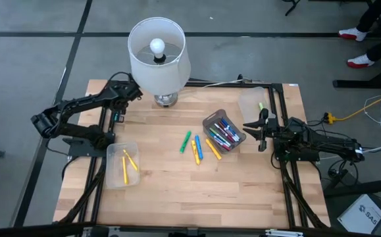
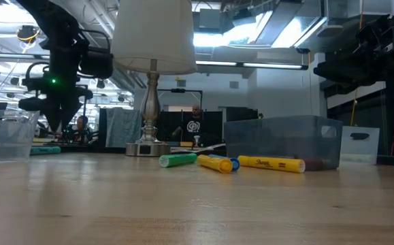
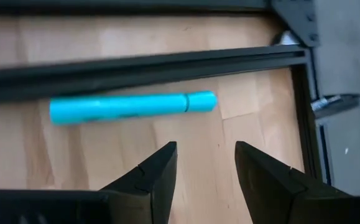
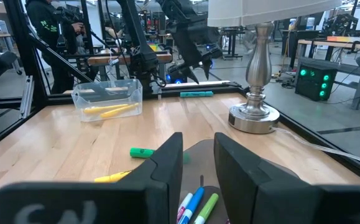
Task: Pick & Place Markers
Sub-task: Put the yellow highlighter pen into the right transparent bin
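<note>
A teal marker (image 3: 133, 107) lies flat on the wood near the table's far left edge, beside the black frame rail; it also shows in the right wrist view (image 4: 196, 94). My left gripper (image 3: 206, 155) hangs open just above it, pointing down, with nothing between its fingers (image 2: 55, 126). Green (image 1: 185, 141), blue (image 1: 199, 148) and yellow (image 1: 213, 149) markers lie loose at mid-table. My right gripper (image 4: 198, 155) waits open at the right edge, beside a grey bin (image 1: 224, 131) holding several markers.
A clear bin (image 1: 123, 164) with yellow markers stands at the near left. Another clear bin (image 1: 253, 102) stands at the far right. A lamp (image 1: 158, 56) with a white shade stands at the far middle, its metal base (image 4: 253, 118) on the wood. Black frame rails (image 3: 142, 65) edge the table.
</note>
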